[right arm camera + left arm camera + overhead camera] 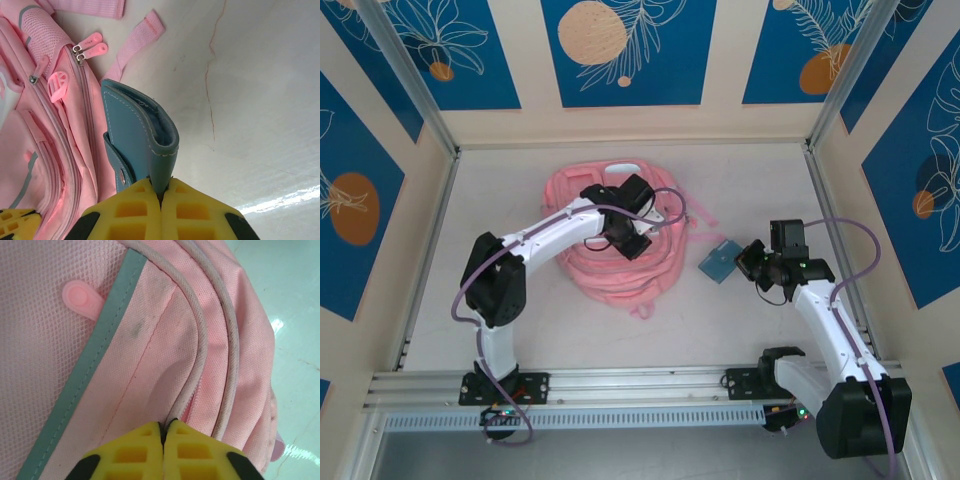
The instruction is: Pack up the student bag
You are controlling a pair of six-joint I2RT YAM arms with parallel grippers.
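Opening the student bag (605, 275) looks like the step in hand, and the left gripper (164, 436) is set for it. Its yellow fingers are pressed together right at the zipper seam (199, 347) on the bag's curved top. Whether a zipper pull or a pinch of cloth sits between them cannot be told, since the seam runs in under the tips. The bag lies flat toward the back of the tabletop (760, 180), about midway between its left and right edges. The right gripper (161, 194) is clamped on one edge of a teal case (132, 132), holding it near the bag's right side, with the snap flap turned toward the bag.

To do this well, the pull should follow the curve of the seam rather than cut straight across, because the soft cloth will probably bunch and lift if dragged sideways. If the fingers have only cloth, they are likely to slip off. A grip on one of the pink zipper tabs (92, 44) at the bag's side would be surer. The right arm had best hold the case clear of the straps until a wide enough mouth shows, then bring it in thin edge first.
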